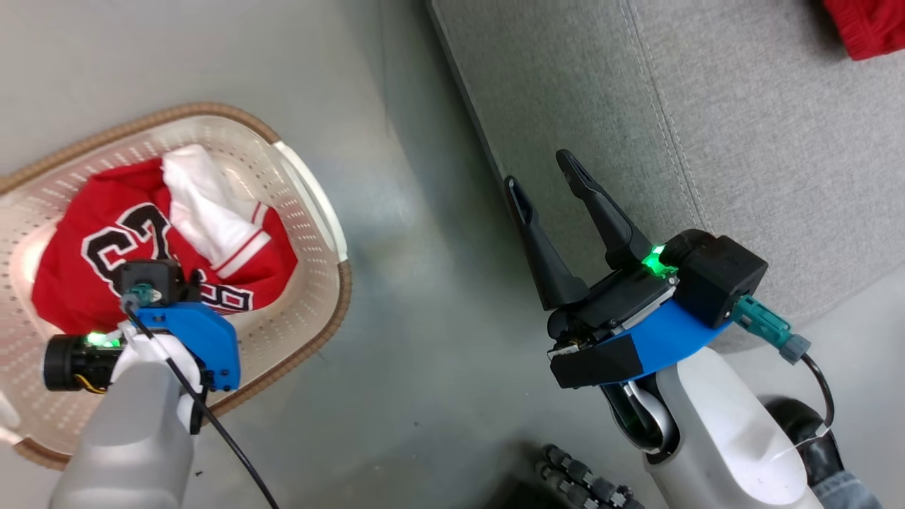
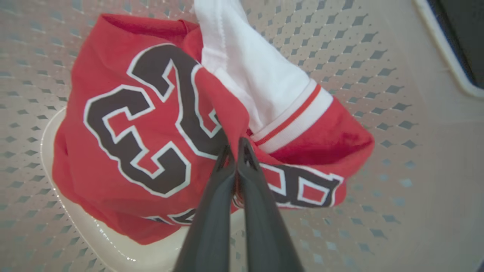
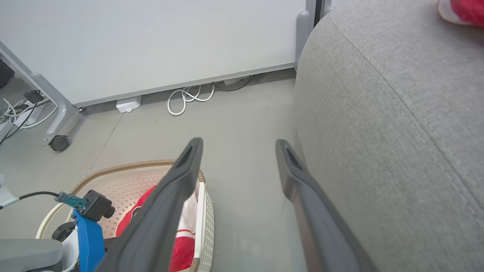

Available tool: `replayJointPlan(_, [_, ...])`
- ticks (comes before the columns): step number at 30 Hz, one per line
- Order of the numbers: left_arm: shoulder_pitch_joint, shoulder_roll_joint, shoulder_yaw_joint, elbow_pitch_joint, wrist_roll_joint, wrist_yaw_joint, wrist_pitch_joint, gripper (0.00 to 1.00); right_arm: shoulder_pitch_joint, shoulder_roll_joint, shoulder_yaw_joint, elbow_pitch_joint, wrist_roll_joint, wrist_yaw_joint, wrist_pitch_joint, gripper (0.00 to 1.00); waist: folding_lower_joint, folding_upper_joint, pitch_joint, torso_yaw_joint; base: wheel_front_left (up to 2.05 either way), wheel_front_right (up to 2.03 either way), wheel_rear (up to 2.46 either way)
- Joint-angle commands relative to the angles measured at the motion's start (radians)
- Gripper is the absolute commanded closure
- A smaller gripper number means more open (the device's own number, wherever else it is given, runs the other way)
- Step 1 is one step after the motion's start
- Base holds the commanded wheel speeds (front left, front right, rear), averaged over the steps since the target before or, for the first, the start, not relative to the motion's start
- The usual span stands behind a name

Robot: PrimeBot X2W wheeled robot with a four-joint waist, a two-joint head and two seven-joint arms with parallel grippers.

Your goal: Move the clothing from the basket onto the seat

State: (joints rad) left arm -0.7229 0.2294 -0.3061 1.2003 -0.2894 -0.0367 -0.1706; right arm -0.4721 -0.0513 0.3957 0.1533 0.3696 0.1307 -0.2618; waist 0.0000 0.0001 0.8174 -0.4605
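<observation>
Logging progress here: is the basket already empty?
No, the numbered red jersey lies in the basket, with the left gripper closed on a fold of it.

My left tool (image 2: 237,147) pinched tight, pointing down; my right tool (image 1: 539,172) spread wide, fingers aimed far.

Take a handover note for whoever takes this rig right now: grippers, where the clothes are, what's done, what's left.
Left gripper: shut on a fold of the jersey, inside the basket.
Right gripper: open, empty, by the edge of the seat.
Done: plain red garment lies on the seat.
To do: lift the jersey out, place it on the seat.
</observation>
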Motion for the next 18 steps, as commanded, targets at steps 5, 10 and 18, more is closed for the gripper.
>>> replayJointPlan(5, [0.014, -0.033, -0.009, 0.012, -0.018, -0.027, -0.029, 1.0, -0.013, 0.002, -0.015, 0.02, -0.033, 0.0, -0.005, 0.0, 0.0, -0.0001, -0.08, 0.049, 0.0, 0.0, 0.0])
replayJointPlan(10, [0.029, -0.069, -0.019, 0.021, -0.028, -0.051, -0.049, 1.0, -0.005, 0.002, -0.025, 0.041, -0.064, 0.0, -0.005, 0.0, 0.0, -0.0001, -0.142, 0.091, 0.0, 0.0, 0.0])
replayJointPlan(18, [0.022, -0.129, -0.039, 0.036, -0.047, -0.071, -0.063, 1.0, 0.02, 0.001, -0.03, 0.081, -0.104, 0.0, -0.004, 0.0, 0.0, -0.0001, -0.257, 0.152, 0.0, 0.0, 0.0])
